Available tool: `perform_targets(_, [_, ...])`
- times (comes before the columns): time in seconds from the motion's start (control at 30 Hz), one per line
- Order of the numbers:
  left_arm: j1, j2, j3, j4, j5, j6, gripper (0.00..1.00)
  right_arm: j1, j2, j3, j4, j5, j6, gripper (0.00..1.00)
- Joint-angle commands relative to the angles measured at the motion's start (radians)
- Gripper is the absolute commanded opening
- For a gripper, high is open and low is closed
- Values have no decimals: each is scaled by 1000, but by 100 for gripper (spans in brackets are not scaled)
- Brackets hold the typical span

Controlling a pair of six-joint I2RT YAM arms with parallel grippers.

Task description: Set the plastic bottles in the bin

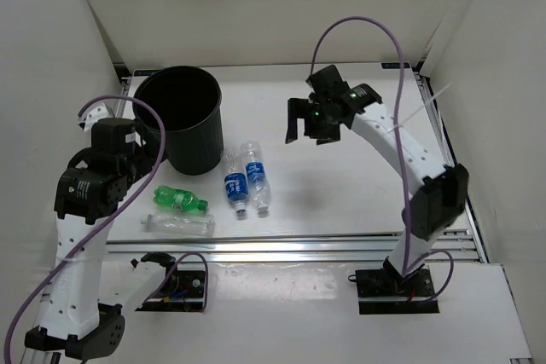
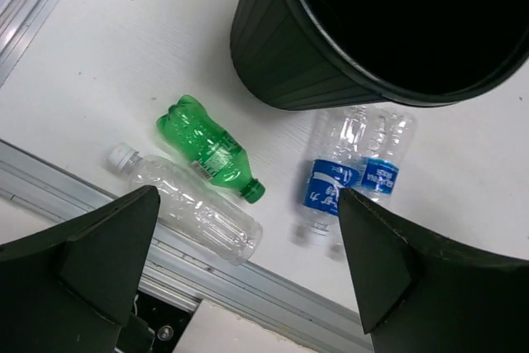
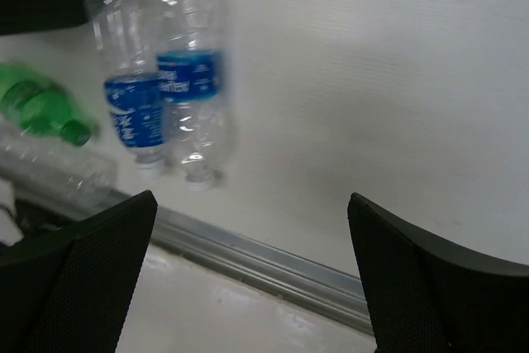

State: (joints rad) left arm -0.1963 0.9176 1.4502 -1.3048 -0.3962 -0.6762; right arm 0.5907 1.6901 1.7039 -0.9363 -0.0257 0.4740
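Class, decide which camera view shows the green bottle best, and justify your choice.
The left wrist view: the green bottle lies whole, close and sharp, cap included. Top external shows it whole but small; right wrist shows it blurred at the frame's left edge.

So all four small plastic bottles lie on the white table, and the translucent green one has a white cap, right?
Not quite: the translucent green plastic bottle has a green cap, not a white one, as the left wrist view shows. The rest stands.
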Motion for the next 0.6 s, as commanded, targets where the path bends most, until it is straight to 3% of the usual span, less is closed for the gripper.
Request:
perform_targets(0.0, [-6,17,58,-5,42,23,100,0,156,121,67,-333,-123,100])
perform_targets(0.1, [-6,17,23,21,124,64,100,12,207,79,155,-387,-156,100])
perform_targets(0.37, [3,-26,76,33,83,44,100,-2,362,95,195,-436,-157,100])
perform_targets(0.57, [3,-127,-19,104,83,0,100,-11,445,82,274,-562,-101,100])
